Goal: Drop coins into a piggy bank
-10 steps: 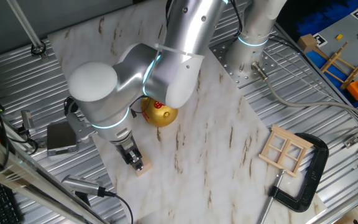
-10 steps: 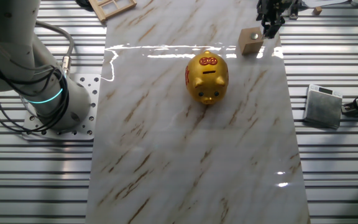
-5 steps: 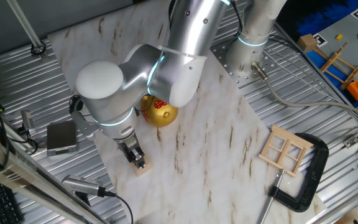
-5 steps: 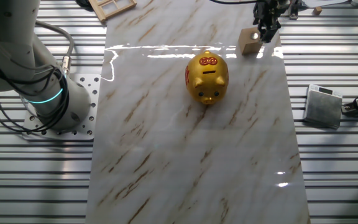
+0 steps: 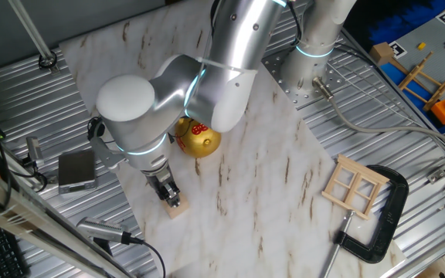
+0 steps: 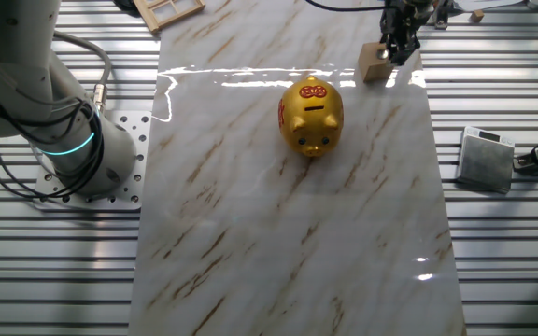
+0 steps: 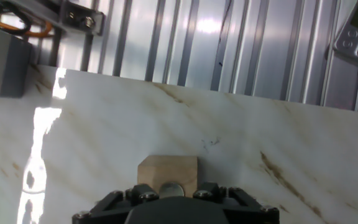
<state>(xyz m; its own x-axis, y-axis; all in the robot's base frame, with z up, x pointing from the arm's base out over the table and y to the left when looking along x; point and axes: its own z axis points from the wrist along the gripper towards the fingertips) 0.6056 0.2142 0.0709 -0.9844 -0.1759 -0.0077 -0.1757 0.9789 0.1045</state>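
My hand hovered over the thin, stiff grey coin on the pale wooden cube; its rim looked slippery, and I couldn't tell the hand's opening.

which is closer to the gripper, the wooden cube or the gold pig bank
The wooden cube: the gripper is right over it at the marble slab's corner, above the coin on top. The gold piggy bank sits apart, mid-slab.

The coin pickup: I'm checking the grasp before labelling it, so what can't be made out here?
- Tool opening: its own body blocks the fingertips in the hand view; too small in both fixed views.
- Coin: only part shows on the wooden cube, in the hand view alone.
- Piggy bank: the arm hides half of it in one fixed view.
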